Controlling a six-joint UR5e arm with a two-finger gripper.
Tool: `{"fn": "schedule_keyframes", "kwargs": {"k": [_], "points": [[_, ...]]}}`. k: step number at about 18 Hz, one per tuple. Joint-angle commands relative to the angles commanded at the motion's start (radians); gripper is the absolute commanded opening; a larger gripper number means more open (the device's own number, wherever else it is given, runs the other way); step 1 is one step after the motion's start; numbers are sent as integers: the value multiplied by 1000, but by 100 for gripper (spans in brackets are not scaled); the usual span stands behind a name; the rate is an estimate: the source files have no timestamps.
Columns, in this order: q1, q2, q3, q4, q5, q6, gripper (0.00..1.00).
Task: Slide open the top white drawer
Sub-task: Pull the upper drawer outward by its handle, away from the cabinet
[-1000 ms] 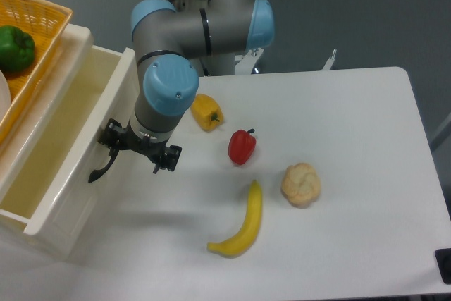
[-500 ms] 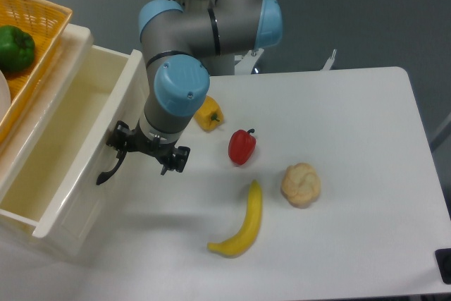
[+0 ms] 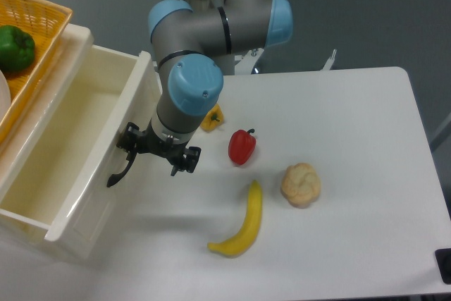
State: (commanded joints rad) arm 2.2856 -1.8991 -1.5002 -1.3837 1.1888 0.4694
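Camera view: we see the cream-white glossy top drawer pulled well out at the table's left edge; the black two-finger gripper is at its curved black handle.

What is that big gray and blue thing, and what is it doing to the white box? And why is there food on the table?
That gray and blue thing is a robot arm. At its end is a black gripper, like a hand with two fingers. One camera looks down at the table from above. The white box is a drawer in a cabinet. It is pulled out, and the part of its inside you can see looks empty. The gripper is right by the drawer's curved black handle, but I cannot tell from here if it is squeezing it. On the table lie a banana, a red pepper, a bread roll and a yellow pepper, partly hidden behind the arm. At the top left sits a yellow basket with a green pepper.
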Motion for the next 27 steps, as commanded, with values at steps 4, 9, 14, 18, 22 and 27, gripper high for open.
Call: {"fn": "schedule_keyframes", "kwargs": {"k": [4, 9, 14, 18, 22, 27], "points": [[17, 0, 5, -2, 0, 6, 100], [32, -6, 9, -3, 0, 18, 100], [40, -11, 15, -6, 2, 26, 100], [54, -14, 18, -11, 2, 37, 100], [63, -17, 23, -12, 2, 38, 100], [74, -21, 38, -31, 2, 51, 100]]}}
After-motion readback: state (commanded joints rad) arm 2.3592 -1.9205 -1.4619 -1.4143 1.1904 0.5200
